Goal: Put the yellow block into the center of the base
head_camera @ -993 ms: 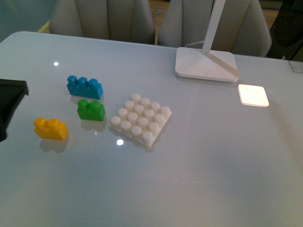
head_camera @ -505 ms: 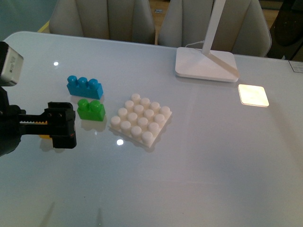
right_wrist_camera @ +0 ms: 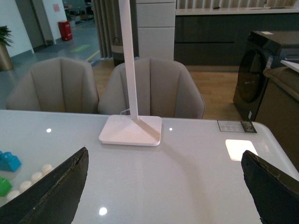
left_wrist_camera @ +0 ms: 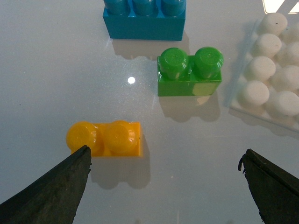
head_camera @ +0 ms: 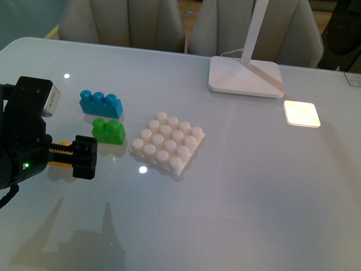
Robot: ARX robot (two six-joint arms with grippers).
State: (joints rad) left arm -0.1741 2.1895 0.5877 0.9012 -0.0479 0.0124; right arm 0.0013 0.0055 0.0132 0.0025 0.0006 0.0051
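Front view, left to right: one black left gripper [head_camera: 84, 157] on its arm, low over the bench [head_camera: 254, 192]. One yellow block [left_wrist_camera: 105, 138], a small yellow-orange plastic brick with two round studs, is mostly hidden behind that arm here. One blue three-stud plastic brick [head_camera: 100, 104], then one green two-stud plastic brick [head_camera: 109, 131] just in front of it. One base [head_camera: 167, 143], a flat square white plastic plate with sixteen studs in a 4x4 grid, sits just right of the green brick and apart from it. One white lamp foot [head_camera: 245, 76] with a slanted stem is further back, with one bright square light patch [head_camera: 302, 113] to its right.

Left wrist view: jaws released and spread wide. The yellow block lies flat on the bench, studs up, right by one fingertip [left_wrist_camera: 70, 179]. It is ungripped and well apart from the base.

Right wrist view: right gripper [right_wrist_camera: 163, 158] is off the bricks, facing the lamp and two grey chairs. Its jaws are released with nothing between them.

Versus half a second ago: the left arm has pushed further right and lower, and covers less of the yellow block. Bricks, base and lamp are unmoved.
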